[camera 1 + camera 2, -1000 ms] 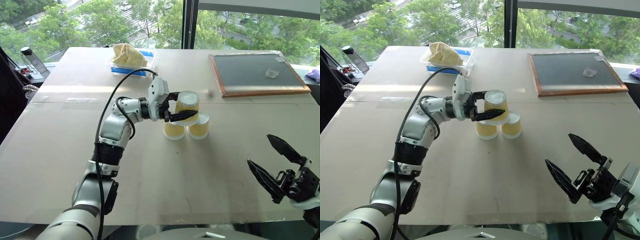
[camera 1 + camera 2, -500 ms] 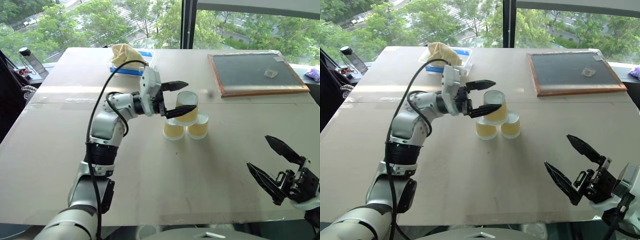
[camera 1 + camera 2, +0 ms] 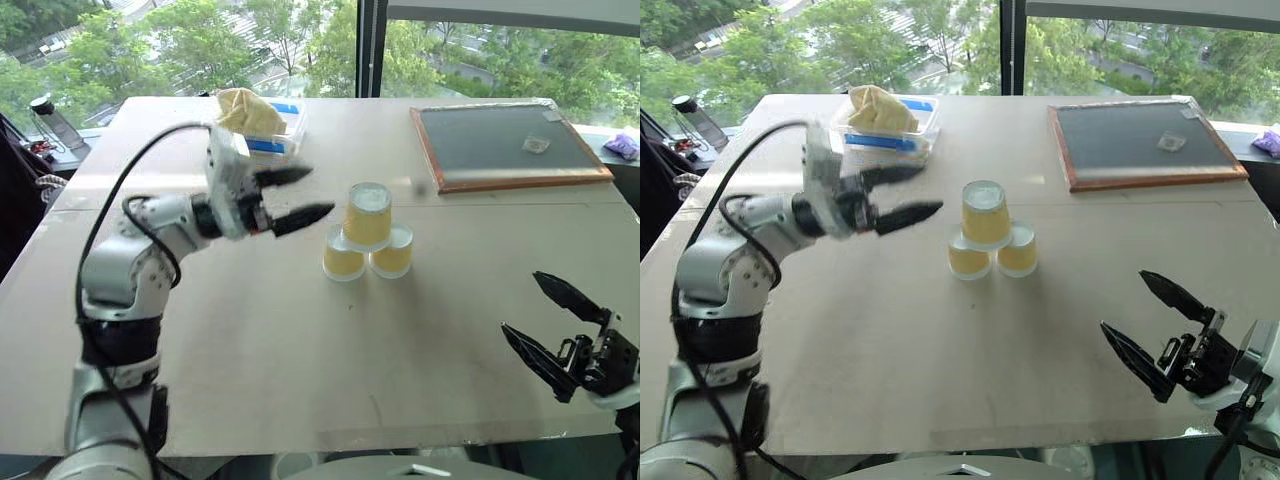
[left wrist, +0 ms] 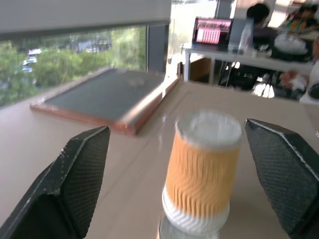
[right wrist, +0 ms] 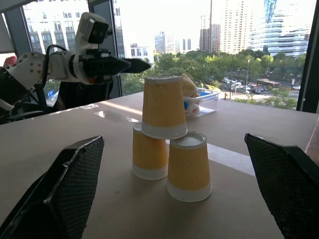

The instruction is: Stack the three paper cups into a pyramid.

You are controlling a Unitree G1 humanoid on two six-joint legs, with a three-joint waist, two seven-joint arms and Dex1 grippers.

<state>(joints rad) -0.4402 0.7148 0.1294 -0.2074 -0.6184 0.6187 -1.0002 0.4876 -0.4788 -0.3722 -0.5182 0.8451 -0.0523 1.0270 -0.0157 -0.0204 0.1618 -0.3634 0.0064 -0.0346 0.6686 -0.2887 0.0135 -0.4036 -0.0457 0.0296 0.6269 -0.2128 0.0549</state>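
**Three paper cups stand stacked as a pyramid between two open grippers**

At the far left edge of the table, a dark bottle stands near the corner. The left gripper hangs above the tabletop on the left, pointing level toward the cups, with its two black fingers spread apart and nothing between them. It is near the cups but not touching them. Behind it, toward the windows, a clear plastic tub with a blue label holds something crumpled and yellowish.

Near the middle of the table stand the three paper cups, all upside down with their white bases up. The two bottom cups sit side by side and touching: the left cup and the right cup. The top cup rests upside down across both of them, bridging the join. In the left wrist view the top cup stands between that gripper's open fingers, at a distance from them.

To the right and farther back lies a dark board with a wooden frame, a small pale scrap on it. At the near right edge of the table, the right gripper hovers well apart from the cups, its fingers spread wide and empty.
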